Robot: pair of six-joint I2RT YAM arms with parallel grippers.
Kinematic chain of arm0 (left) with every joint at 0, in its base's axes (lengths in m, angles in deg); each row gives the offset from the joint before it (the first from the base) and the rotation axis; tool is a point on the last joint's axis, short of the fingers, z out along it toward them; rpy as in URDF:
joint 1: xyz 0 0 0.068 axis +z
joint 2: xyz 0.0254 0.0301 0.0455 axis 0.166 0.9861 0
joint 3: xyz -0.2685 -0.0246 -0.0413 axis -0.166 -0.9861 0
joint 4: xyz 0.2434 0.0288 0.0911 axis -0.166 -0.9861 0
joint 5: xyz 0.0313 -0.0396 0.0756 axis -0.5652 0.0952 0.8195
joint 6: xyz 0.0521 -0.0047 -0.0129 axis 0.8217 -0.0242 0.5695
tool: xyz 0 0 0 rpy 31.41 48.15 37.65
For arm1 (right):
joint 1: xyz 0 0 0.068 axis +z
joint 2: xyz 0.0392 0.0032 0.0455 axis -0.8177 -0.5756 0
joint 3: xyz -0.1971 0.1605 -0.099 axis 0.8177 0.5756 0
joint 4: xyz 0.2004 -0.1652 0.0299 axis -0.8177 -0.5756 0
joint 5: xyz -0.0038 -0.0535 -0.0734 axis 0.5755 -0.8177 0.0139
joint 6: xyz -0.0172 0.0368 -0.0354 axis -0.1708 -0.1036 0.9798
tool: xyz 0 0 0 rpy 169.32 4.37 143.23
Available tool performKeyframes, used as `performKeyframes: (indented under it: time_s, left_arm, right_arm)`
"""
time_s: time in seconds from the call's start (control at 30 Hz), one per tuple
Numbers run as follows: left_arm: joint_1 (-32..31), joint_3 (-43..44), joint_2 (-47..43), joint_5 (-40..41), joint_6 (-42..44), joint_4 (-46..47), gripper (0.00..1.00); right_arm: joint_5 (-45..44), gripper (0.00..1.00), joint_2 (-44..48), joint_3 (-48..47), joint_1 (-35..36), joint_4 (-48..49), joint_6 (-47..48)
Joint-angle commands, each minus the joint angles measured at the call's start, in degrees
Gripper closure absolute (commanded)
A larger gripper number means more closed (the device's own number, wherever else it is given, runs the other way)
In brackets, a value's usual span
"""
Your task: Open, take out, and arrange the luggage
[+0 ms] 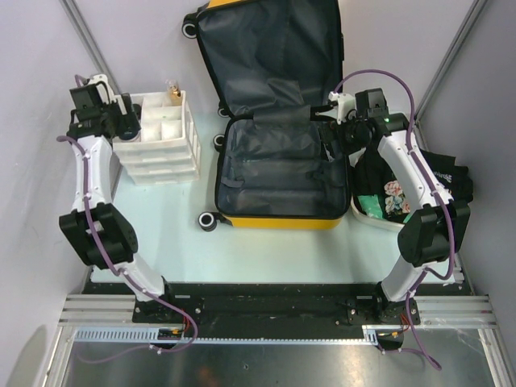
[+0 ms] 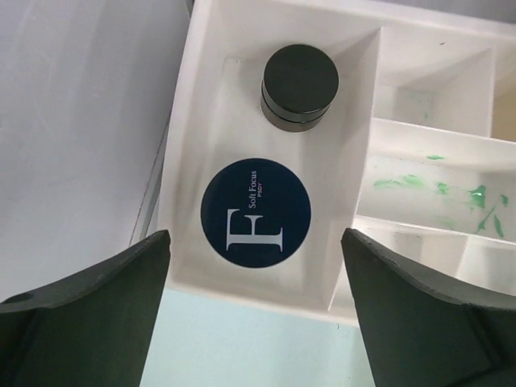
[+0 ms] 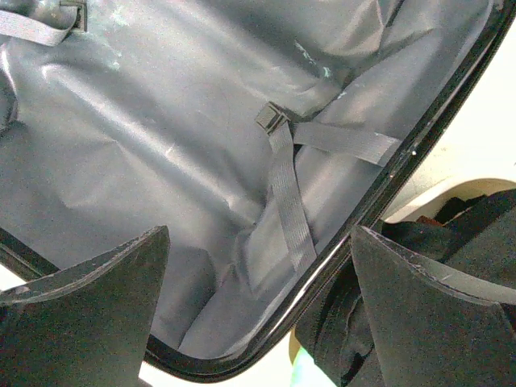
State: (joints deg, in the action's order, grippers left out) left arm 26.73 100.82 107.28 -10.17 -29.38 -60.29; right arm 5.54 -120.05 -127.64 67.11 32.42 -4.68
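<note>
The luggage (image 1: pixel 278 219), a yellow hard-shell suitcase, lies open mid-table, its lid propped up at the back and its dark grey lining (image 3: pixel 161 145) bare. A grey strap with a buckle (image 3: pixel 286 193) lies across that lining. My right gripper (image 1: pixel 343 133) hovers open over the case's right rim (image 3: pixel 387 201), nothing between its fingers. My left gripper (image 1: pixel 133 125) is open above the white drawer unit's top tray (image 2: pixel 355 153). Below it lie a navy round compact (image 2: pixel 255 212) and a black-lidded jar (image 2: pixel 300 85) in one compartment.
The white drawer unit (image 1: pixel 165 157) stands left of the suitcase, with a small bottle in a back compartment (image 1: pixel 172 90). A white tub (image 1: pixel 379 218) holding dark clothes (image 1: pixel 439 173) sits against the case's right side. Grey walls close in on both sides.
</note>
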Motion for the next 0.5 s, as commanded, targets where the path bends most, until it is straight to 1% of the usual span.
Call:
performKeyframes:
  time_s: [0.0, 0.07, 0.13, 0.17, 0.2, 0.23, 0.33, 0.37, 0.43, 0.47]
  left_arm:
    - [-0.56, 3.34, -6.08, 0.98, 3.37, 1.18, 0.08]
    - [-0.99, 5.36, -7.31, -0.25, 4.07, 1.27, 0.07]
    - [-2.66, 6.94, -8.10, -1.91, 6.26, 1.18, 0.03]
    - [-3.80, 7.13, -8.63, -2.09, 7.49, 1.18, 0.01]
    - [-6.33, 7.22, -9.68, -2.01, 10.11, 1.27, 0.00]
    - [-7.66, 6.95, -10.29, -1.92, 11.27, 1.09, 0.00]
    - [-11.80, 4.07, -13.19, -4.81, 14.09, 1.09, 0.00]
    - [-14.24, 3.18, -13.90, -4.91, 14.62, 1.09, 0.00]
    - [-16.63, 0.38, -15.56, -5.00, 16.29, 1.00, 0.00]
    - [-20.03, -0.68, -16.10, -5.26, 16.64, 1.00, 0.00]
  right_arm:
    - [1.50, 0.00, 1.43, -4.00, -1.43, 2.87, -0.02]
    - [2.29, 0.00, 1.34, -6.28, -2.75, 5.69, -0.46]
    - [2.83, 0.00, 0.55, -8.39, -4.51, 10.52, -0.20]
    - [2.48, 0.00, 0.20, -9.36, -4.95, 12.36, -0.11]
    - [1.95, 0.00, -0.94, -11.80, -5.39, 15.95, -0.11]
    - [1.77, 0.00, -1.56, -13.13, -5.83, 17.55, -0.11]
    - [0.02, 0.00, -4.80, -19.19, -6.01, 22.57, -0.03]
    - [-0.42, 0.00, -5.68, -20.34, -6.01, 24.84, 0.23]
    - [-2.27, 0.01, -7.96, -22.80, -5.84, 27.49, 0.41]
    - [-2.88, 0.00, -8.50, -23.16, -5.83, 30.72, 0.59]
